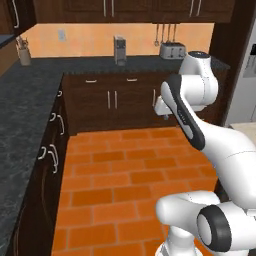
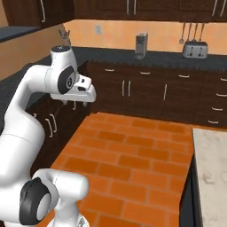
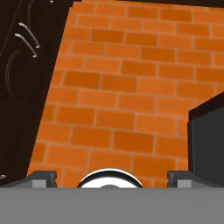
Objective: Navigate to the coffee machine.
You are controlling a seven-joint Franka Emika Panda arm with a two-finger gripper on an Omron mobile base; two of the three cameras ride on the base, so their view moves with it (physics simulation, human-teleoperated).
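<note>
The coffee machine (image 1: 119, 50) (image 2: 141, 45), a tall narrow grey box with a dark front recess, stands on the dark back counter (image 1: 90, 66) across the room, against the orange wall. My gripper (image 1: 165, 116) (image 2: 74, 105) hangs in mid-air over the brick floor, well short of that counter and pointing down. In the hand view the gripper (image 3: 111, 177) is open: its two dark fingertips (image 3: 41, 177) sit wide apart with nothing between them, and orange bricks lie below.
A low silver toaster (image 1: 172, 50) (image 2: 196, 48) sits to the right of the machine, under hanging utensils (image 1: 165, 32). A dark counter with cabinets (image 1: 20, 125) runs along the left. A utensil holder (image 1: 23, 52) stands in the corner. A pale island top (image 2: 210, 173) and a fridge (image 1: 245, 75) are at right.
</note>
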